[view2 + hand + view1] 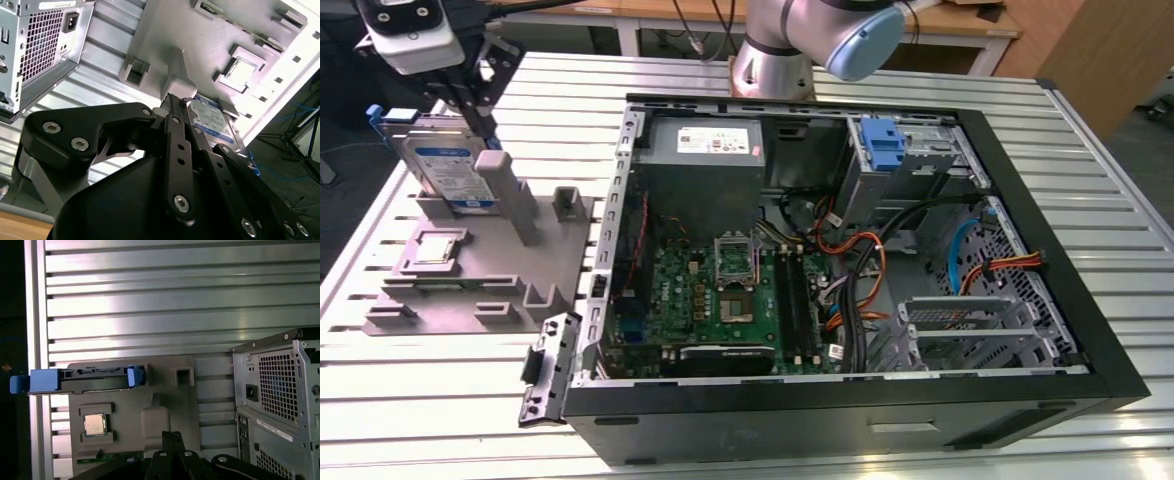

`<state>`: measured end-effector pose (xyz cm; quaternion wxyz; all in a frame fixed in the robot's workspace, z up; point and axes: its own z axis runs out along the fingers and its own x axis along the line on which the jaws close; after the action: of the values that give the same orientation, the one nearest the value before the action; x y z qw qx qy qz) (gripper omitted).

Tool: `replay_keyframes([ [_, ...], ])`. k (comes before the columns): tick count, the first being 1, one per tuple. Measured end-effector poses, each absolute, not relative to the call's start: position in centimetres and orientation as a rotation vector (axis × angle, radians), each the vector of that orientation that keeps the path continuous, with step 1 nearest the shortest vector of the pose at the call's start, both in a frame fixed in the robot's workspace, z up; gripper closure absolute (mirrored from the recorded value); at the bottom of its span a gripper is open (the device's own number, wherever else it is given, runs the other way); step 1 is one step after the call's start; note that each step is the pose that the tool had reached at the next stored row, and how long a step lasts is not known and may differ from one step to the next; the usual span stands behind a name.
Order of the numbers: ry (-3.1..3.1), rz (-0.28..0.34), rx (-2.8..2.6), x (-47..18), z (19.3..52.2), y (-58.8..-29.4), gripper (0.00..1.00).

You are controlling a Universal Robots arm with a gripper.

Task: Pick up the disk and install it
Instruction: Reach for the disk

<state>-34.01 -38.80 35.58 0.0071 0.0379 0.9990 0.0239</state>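
A silver ribbed metal table (440, 400) carries two things: a flat grey plastic fixture (487, 285) at the exterior view's left, and an open black desktop computer case (827, 412) lying on its side at the exterior view's right.

The disk (447, 172), a flat rectangular silver hard drive with a white and blue label and a blue plastic carrier frame, stands upright on edge in a slot at the far end of the fixture, outside the case. A small square silver chip (438, 248) lies flat in a pocket on the fixture, nearer than the disk.

The black gripper (480, 125) hangs over the far left of the table, just above and slightly behind the disk's upper edge. In the first wrist view its fingers (167, 440) look pressed together with nothing between them, so it appears closed and empty. There the disk shows as a long thin strip seen edge-on, its length running crosswise to the gripper, with bare fixture between the two.

In the second wrist view the gripper's own body covers part of the disk's labelled face. Whether a fingertip touches the disk cannot be told. The disk's lower edge is hidden in the slot. A bare blue plastic bracket (882, 140) stands at the case's far side.
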Motion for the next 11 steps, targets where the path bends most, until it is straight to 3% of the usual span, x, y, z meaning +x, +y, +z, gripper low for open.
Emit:
replay_keyframes([
  [11,3.124,0.075,0.119,-34.64,35.56,-38.70,0.90],
])
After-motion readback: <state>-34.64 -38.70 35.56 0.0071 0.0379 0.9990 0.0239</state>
